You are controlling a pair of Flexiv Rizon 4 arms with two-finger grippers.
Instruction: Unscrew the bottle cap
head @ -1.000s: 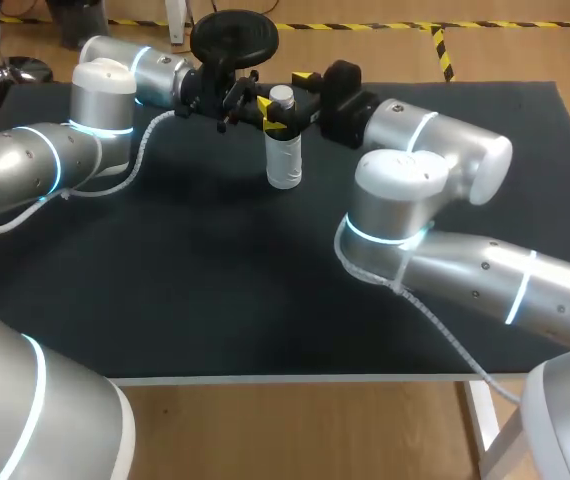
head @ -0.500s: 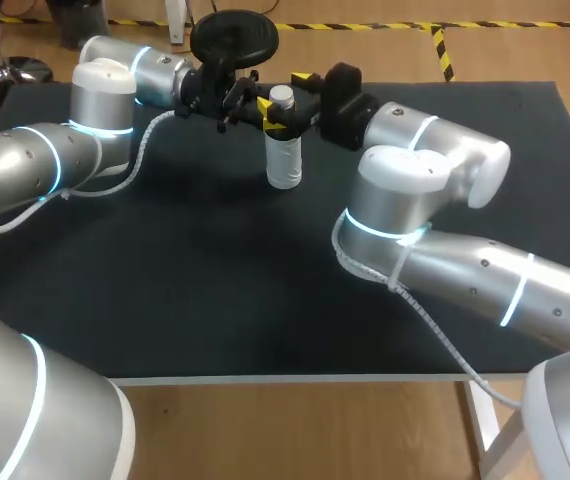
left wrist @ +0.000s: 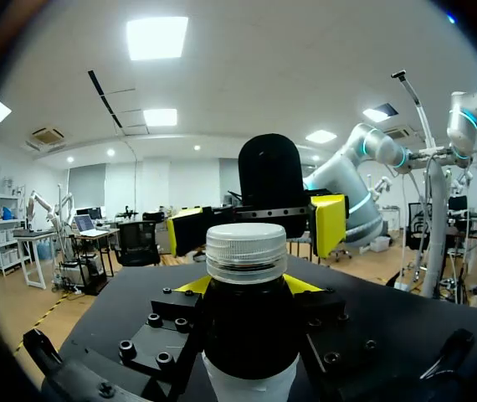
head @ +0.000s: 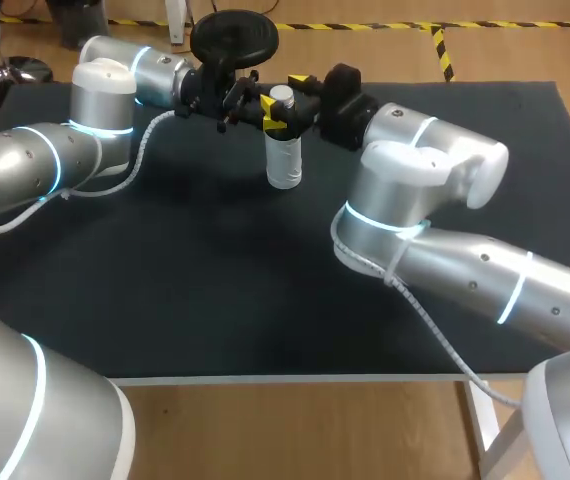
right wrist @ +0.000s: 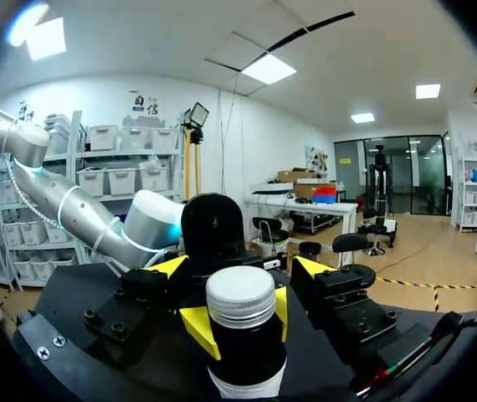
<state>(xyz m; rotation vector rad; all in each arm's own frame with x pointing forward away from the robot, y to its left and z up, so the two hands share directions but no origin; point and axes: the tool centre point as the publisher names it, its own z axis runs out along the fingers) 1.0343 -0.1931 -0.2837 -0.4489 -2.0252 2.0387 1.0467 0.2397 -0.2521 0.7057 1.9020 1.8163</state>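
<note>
A small bottle [head: 284,160] with a dark neck and a ribbed silver cap [head: 282,96] stands upright at the back of the black table [head: 215,290]. My left gripper [head: 268,108] comes in from the left and is shut on the bottle just under the cap; its yellow tips [right wrist: 200,330] press the dark neck [left wrist: 249,331] from both sides. My right gripper [head: 289,100] comes in from the right at cap height. Its yellow fingertips [right wrist: 166,266] stand on either side of the cap [right wrist: 240,295], a gap on each side, so it is open.
A black round stool seat [head: 233,35] stands just behind the table's back edge, close to both wrists. The right arm's elbow [head: 415,190] hangs over the table's right middle. Bare black mat lies in front of the bottle.
The right gripper's fingers have drawn a little closer around the cap, and the right arm's elbow has shifted slightly left. The bottle and the left gripper have not moved.
</note>
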